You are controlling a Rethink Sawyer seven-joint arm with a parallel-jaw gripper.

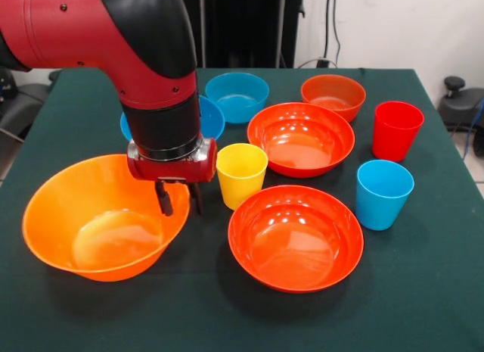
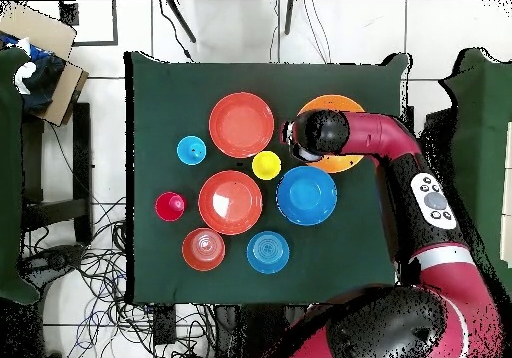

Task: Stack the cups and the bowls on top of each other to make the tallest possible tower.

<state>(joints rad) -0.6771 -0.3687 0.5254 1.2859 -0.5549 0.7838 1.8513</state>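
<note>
I see the gripper [image 1: 179, 197] with jaws parted, empty, over the big orange bowl's [image 1: 57, 223] rim. Just beside that bowl stands the yellow cup [image 1: 241, 173]; nothing is stacked.

One camera looks down across the green table [image 1: 423, 306], close in, facing the robot. Another hangs high overhead, looking straight down. Only the overhead one takes in the whole tabletop [image 2: 160, 104].
</note>
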